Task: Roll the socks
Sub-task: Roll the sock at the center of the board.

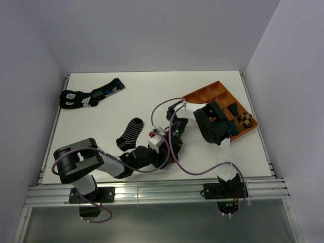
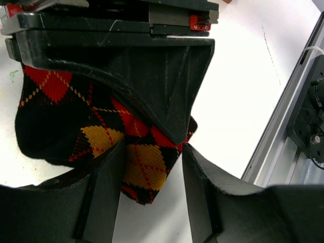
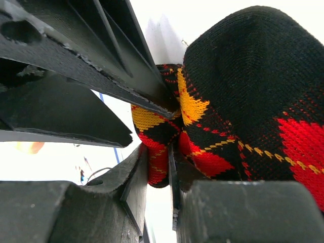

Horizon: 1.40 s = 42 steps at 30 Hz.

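Low in the middle of the overhead view, the right gripper (image 3: 159, 159) is clenching a fold of the argyle sock (image 3: 238, 101). The left gripper (image 2: 152, 157) is standing spread around its end. The pinch should be staying firm so the bundle is not loosening. The striped sock (image 1: 130, 133) is lying just up-left.

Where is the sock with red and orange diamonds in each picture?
Top external: hidden under the left end effector, front centre.
Left wrist: argyle sock, centre, between that end effector's jaws.
Right wrist: centre-right, pinched by the right end effector.
Shared landmark: white table.
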Available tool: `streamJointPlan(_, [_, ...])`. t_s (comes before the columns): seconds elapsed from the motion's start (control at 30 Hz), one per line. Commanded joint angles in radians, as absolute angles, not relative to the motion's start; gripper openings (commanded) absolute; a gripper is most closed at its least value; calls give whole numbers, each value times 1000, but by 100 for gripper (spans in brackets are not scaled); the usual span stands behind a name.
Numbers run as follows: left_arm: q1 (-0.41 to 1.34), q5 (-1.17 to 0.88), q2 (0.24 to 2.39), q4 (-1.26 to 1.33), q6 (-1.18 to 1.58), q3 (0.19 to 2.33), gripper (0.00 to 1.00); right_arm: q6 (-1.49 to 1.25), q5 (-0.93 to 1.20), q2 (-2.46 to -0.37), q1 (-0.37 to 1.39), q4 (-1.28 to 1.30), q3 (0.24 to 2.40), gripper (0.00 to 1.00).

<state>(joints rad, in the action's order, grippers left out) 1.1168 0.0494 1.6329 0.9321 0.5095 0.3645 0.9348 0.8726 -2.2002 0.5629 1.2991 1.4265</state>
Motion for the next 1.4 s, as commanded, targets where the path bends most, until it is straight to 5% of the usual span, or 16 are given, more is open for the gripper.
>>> streamJointPlan(0.0, [1117, 9, 1673, 936, 512, 382, 53, 937, 864, -2209, 554, 1285, 1443, 18])
streamJointPlan(0.3, [1114, -40, 1727, 960, 583, 364, 32, 894, 876, -2197, 549, 1252, 1430, 18])
streamJointPlan(0.5, [1114, -90, 1770, 1000, 659, 342, 0, 838, 868, -2166, 548, 1195, 1410, 27])
streamJointPlan(0.77, [1114, -129, 1838, 1092, 833, 279, 0, 802, 881, -1999, 519, 1121, 1355, 47])
streamJointPlan(1.37, [1013, -325, 1815, 738, 1192, 403, 0, 725, 696, -1454, 434, 773, 994, 52])
